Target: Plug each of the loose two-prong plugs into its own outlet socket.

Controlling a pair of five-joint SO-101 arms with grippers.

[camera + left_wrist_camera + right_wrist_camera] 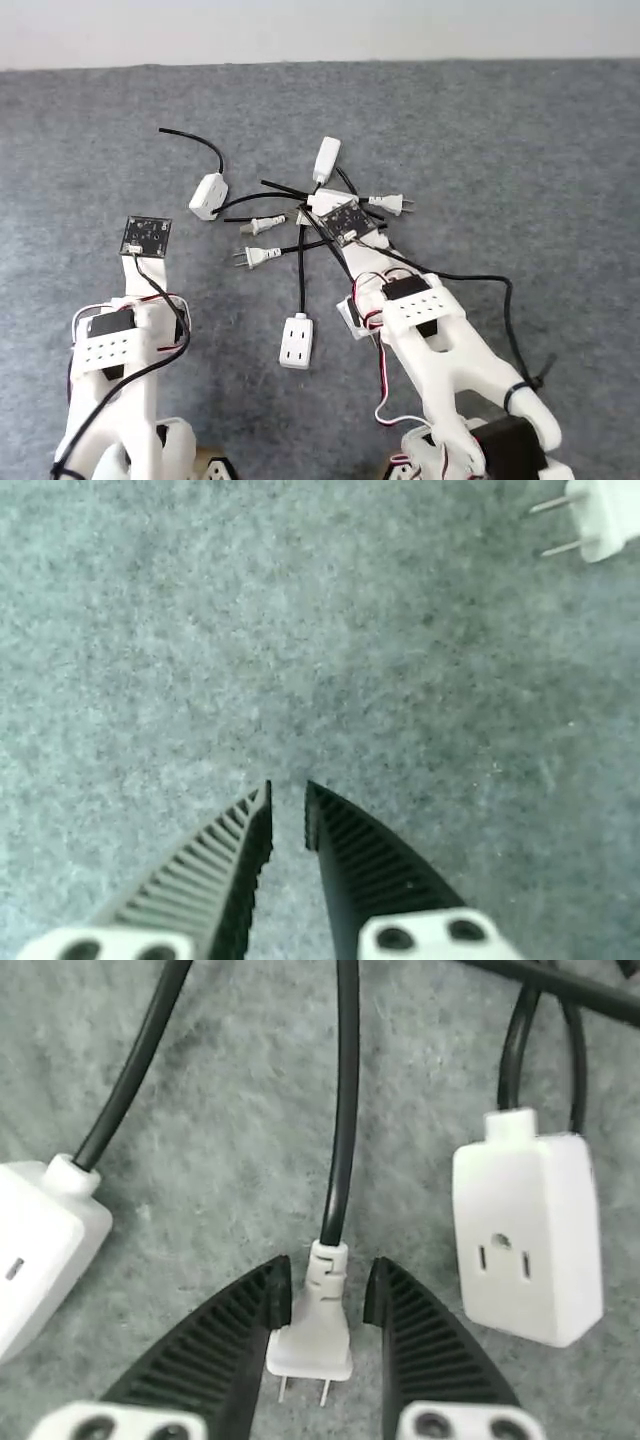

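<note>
We count at least four white rectangular plastic outlet sockets on black cords, lying loose on the grey carpet. The near socket (296, 341) lies with its slotted face up, the left socket (208, 195) sits at a slant, and the far socket (327, 159) lies lengthwise. Three white two-prong plugs lie flat among them. The upper plug (263, 226) and the lower plug (258, 257) point their prongs left, while the right-hand plug (390, 204) points right. A fourth plug (312, 1335) lies flat between the spread fingers of the right gripper (329, 1265).
</note>
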